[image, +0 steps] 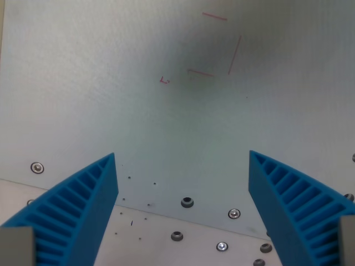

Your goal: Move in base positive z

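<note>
My gripper [183,158] is open and holds nothing. Its two blue ribbed fingers [83,205] rise from the bottom corners of the wrist view, one at the wrist view's left and one at the wrist view's right [291,199], with a wide gap between them. Below them lies a pale grey metal plate [111,83]. Thin red lines [222,47] and a small red mark [164,81] are drawn on the plate toward the top of the view.
The plate's near edge runs across the bottom of the view, with a lighter surface [161,238] below it. Several screws and bolt holes [187,202] dot that edge; one screw [37,167] sits at the wrist view's left.
</note>
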### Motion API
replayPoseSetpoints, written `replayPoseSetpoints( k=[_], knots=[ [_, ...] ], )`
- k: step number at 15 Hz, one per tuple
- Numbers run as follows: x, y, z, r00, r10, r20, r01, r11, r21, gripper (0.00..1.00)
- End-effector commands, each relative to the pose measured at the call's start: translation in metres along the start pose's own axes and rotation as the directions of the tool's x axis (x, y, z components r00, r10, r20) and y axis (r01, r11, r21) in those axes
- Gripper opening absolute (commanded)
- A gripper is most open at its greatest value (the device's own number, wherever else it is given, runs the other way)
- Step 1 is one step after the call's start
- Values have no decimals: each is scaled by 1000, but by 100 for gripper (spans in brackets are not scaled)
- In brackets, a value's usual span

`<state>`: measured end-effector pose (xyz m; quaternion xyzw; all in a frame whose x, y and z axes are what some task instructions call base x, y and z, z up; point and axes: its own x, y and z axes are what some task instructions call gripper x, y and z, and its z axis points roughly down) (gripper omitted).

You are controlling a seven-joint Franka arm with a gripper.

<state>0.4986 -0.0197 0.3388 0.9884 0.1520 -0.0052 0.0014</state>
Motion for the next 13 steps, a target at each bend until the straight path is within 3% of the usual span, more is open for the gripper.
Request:
replayPoseSetpoints(
  k=[1, 13],
  knots=[
    [0, 0, -7, 1000, 0, -4, 0, 1000, -1, 100],
    [-1, 1, -67, 1000, 0, -4, 0, 1000, -1, 100]
  ],
)
